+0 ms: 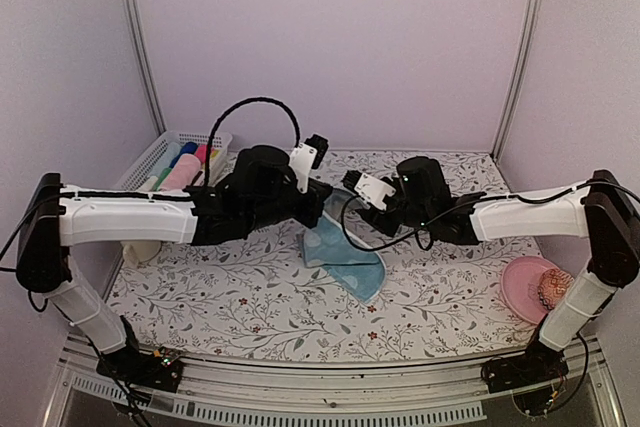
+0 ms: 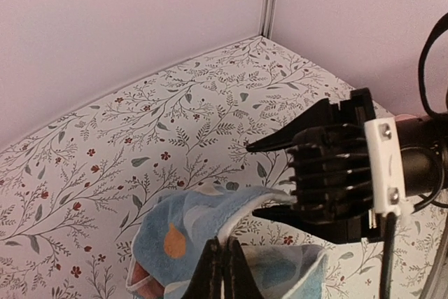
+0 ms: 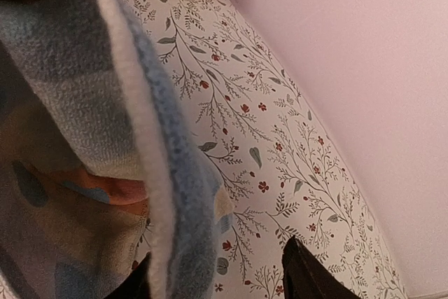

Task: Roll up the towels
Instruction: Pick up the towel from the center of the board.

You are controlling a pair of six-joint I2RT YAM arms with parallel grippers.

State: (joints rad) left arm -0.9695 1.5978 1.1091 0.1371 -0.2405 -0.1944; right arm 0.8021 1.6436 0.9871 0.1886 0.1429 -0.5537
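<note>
My left gripper (image 2: 224,257) sits at the bottom centre of the left wrist view. Its two dark fingers are pressed together on a fold of the light blue towel (image 2: 182,222), pinching it so the cloth bunches up around them. The towel's orange mark (image 2: 174,241) shows just left of those fingers.

My right gripper (image 2: 253,180) comes in from the right of that view, jaws apart. The towel's pale hem reaches between them, close to the lower finger. In the right wrist view the same hem fills the left half of the frame, beside one fingertip and clear of the other, so these jaws are not clamped on it.

From above, the towel (image 1: 345,257) lies in the middle of the flowered table (image 1: 250,297), under both wrists. A white basket (image 1: 165,152) stands at the upper left and a pink plate (image 1: 520,282) at the lower right.
</note>
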